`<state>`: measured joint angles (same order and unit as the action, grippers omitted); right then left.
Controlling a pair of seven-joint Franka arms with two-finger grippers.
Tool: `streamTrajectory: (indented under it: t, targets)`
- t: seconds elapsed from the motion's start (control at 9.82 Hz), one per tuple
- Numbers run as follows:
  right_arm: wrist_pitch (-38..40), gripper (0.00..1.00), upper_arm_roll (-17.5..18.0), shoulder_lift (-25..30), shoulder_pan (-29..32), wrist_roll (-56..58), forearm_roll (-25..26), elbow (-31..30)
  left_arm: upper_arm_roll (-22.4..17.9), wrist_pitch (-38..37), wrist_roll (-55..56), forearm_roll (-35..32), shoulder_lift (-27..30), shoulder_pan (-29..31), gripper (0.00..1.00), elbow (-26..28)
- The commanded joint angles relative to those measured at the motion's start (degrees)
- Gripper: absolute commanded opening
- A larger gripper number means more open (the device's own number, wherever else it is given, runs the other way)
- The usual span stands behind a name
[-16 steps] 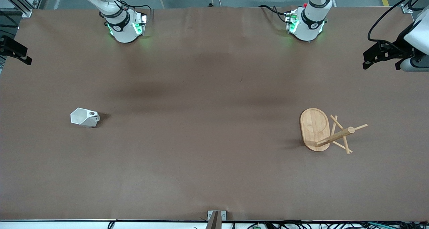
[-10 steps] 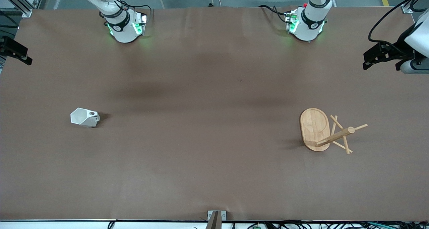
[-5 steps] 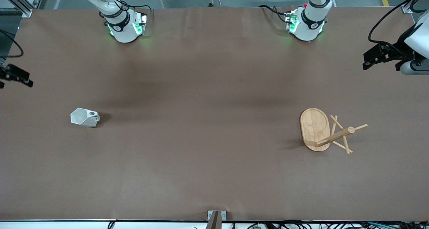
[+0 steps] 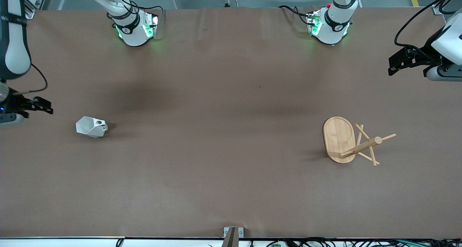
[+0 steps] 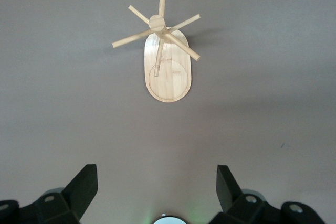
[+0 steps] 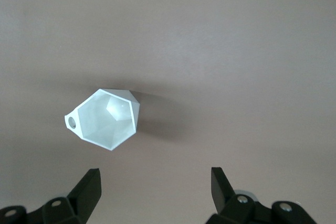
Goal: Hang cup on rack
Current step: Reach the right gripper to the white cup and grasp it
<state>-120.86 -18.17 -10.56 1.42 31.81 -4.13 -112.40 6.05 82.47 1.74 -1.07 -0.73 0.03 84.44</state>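
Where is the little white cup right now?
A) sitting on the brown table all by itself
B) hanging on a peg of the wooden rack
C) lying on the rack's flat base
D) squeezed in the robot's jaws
A: the cup rests on the bare table toward the right arm's end, apart from the rack, with nothing gripping it.

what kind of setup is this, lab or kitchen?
Probably a robotics lab: two white arm bases bolted on a brown-covered table, aluminium framing and cables at its edges. Only a small white faceted cup and light bamboo mug rack are out.
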Motion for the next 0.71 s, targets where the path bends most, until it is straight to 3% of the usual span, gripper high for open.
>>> streamTrajectory:
  t: [0.0,0.31,0.61]
  targets:
    - [-4.0,0.92,-0.2,-3.9,0.8,4.5,-5.2,-0.9,0.3,-1.1,-0.9,0.4,-1.5,0.1,1.00,-0.1]
    - [-12.5,0.88,0.0,-4.8,-0.1,6.9,-6.9,-6.0,0.3,-1.1,-1.0,0.6,-1.6,0.4,1.00,-0.2]
    - [-14.5,0.85,0.4,-8.3,-0.4,7.1,-9.2,-6.9,0.3,-1.1,-1.0,0.7,-1.6,0.9,1.00,-0.2]
